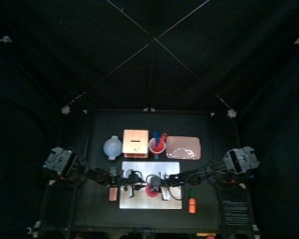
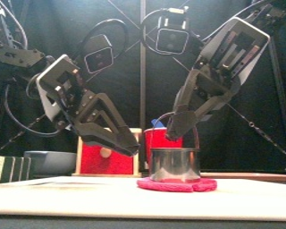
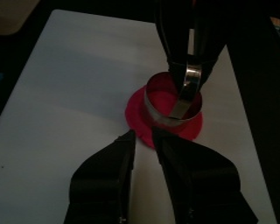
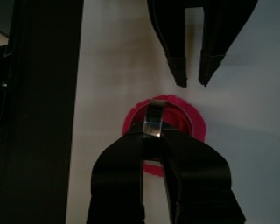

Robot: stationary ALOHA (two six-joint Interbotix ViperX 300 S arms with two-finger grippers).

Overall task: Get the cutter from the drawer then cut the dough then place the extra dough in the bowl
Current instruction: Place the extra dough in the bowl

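Done: cutter [image 2: 175, 164] out, on dough [image 2: 175, 185].
Right hand [image 4: 154, 118]: clamped on cutter.
Left hand [image 3: 145, 138]: ajar, empty.
Pending: spare dough into bowl [image 1: 112, 146], 10 o'clock.

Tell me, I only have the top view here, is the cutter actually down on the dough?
Observer: Yes. The front view shows the cutter standing on the pink dough, with dough showing on both sides of its base.
Operator: Is the right gripper holding it?
Observer: Its wrist view shows the right gripper shut on the cutter's handle.
Operator: And the left one?
Observer: The left gripper is open, close by the dough's edge over the white board, holding nothing.
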